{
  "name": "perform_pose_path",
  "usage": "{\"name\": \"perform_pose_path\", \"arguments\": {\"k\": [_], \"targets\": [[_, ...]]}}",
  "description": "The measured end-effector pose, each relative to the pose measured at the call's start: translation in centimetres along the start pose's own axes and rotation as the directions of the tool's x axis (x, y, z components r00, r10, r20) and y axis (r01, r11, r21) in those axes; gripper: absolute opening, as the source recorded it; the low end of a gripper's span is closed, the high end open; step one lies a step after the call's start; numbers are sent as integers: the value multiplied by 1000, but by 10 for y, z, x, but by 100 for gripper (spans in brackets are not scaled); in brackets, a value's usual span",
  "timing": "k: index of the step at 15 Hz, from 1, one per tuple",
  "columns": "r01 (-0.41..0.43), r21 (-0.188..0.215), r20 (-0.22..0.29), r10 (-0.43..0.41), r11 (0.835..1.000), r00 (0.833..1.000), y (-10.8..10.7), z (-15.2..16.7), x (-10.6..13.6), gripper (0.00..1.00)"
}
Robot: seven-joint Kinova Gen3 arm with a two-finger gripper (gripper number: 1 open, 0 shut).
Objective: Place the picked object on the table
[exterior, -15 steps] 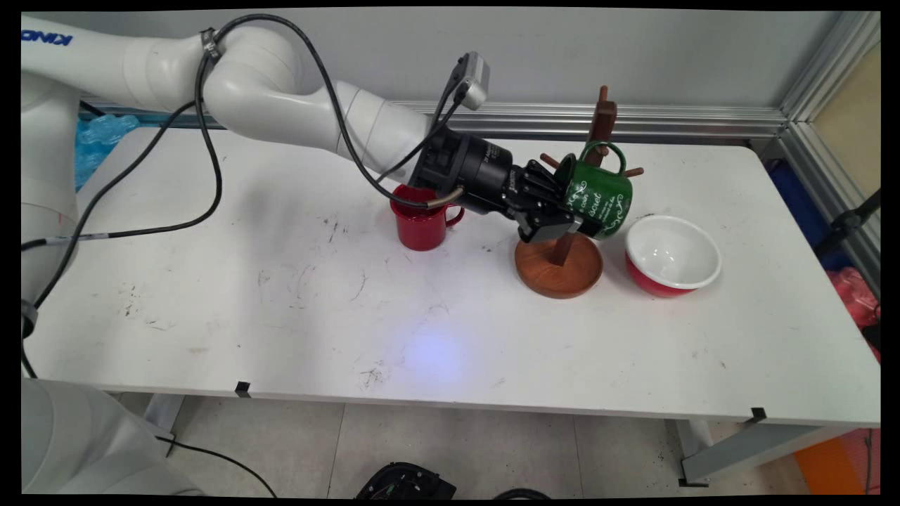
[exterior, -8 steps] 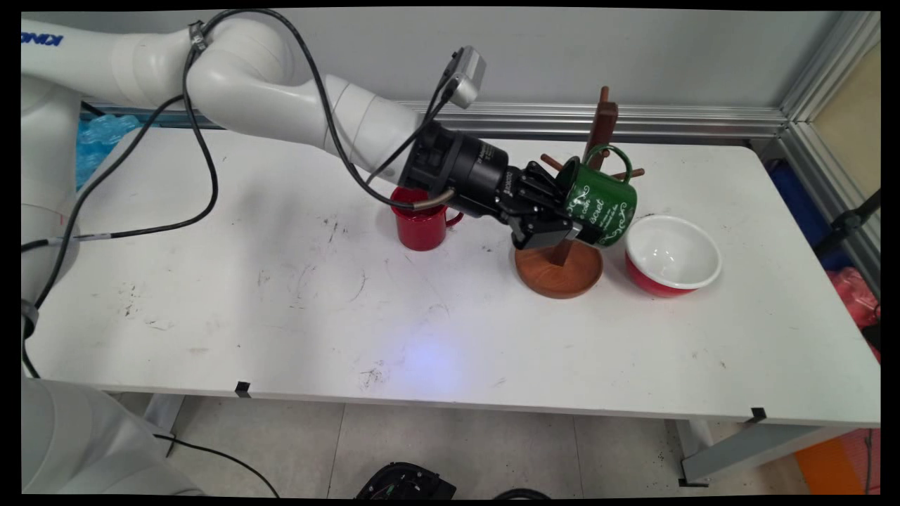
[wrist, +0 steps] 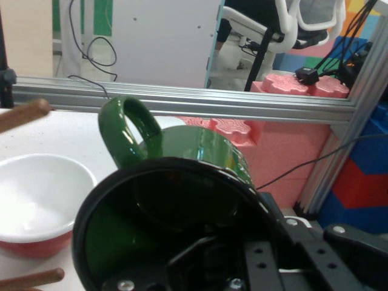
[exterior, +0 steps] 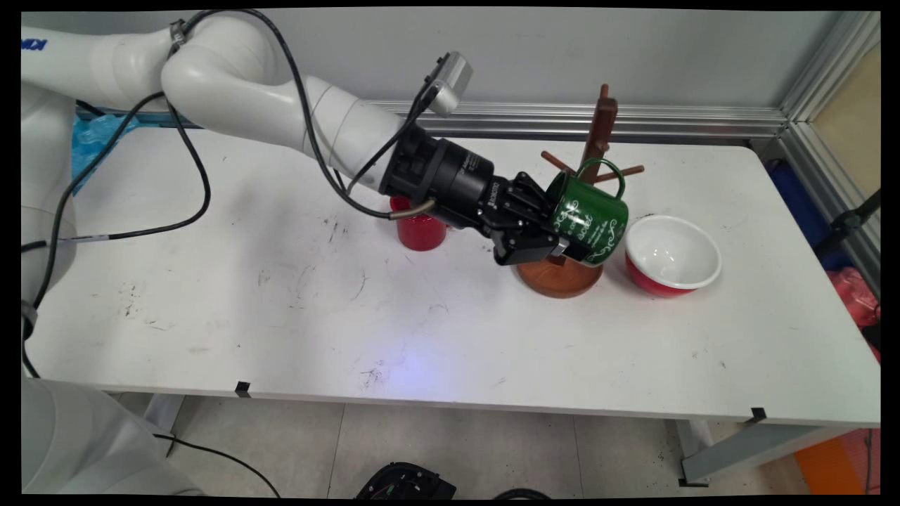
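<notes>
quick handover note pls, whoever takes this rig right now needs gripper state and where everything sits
Gripper: shut on the green mug, held tilted on its side, handle up, right by the wooden mug tree.
Mug handle is not on a peg; it sits just in front of the pegs.
Red mug stands on the table behind the arm's wrist.
Red bowl, white inside, stands right of the tree.
</notes>
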Motion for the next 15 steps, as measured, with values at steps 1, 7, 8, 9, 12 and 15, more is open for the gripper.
{"name": "perform_pose_path", "arguments": {"k": [1, 7, 8, 9, 12, 15], "targets": [[-2, -2, 1, 2, 1000, 1000, 1, -1, 0, 0], [-42, -3, 54, 42, 999, 998, 7, -16, -6, 0], [-52, 2, 69, 52, 999, 996, 8, -20, -8, 0], [-63, 7, 88, 63, 998, 994, 9, -25, -10, 0], [-89, 20, 137, 85, 996, 987, 13, -39, -14, 0], [-114, 35, 203, 104, 993, 974, 18, -54, -19, 0]]}}
